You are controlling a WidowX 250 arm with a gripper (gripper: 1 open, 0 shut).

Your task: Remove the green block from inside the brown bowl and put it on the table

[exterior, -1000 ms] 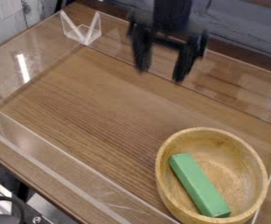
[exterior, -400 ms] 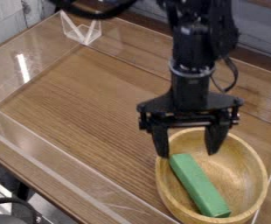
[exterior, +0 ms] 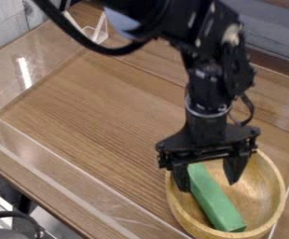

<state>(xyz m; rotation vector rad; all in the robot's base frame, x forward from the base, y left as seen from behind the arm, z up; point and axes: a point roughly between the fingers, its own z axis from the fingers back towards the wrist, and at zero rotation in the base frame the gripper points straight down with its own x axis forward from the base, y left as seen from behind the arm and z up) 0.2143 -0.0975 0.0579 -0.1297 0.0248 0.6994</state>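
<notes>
While the gripper point(exterior: 207, 175) hangs over the brown bowl point(exterior: 262, 203), green block point(exterior: 214, 201): lying inside the bowl, its long side running from the upper left down to the lower right of the view, its far end up near the fingertips
End effector: fingers apart, one toward the left of the bowl and one toward the right, nothing clamped between them; whether either touches the block or the bowl, I cannot tell
Brown bowl: on the table point(exterior: 97, 117) in the lower right of the view, light wood with a thick rim, its far part hidden behind the gripper
Arm point(exterior: 206, 65): dark, reaching down from the top of the view, with a black cable point(exterior: 73, 33) curving off to its left
Table: medium-brown wood grain, bare to the left of the bowl
Clear plastic piece point(exterior: 92, 30): near the table's far left corner
</notes>
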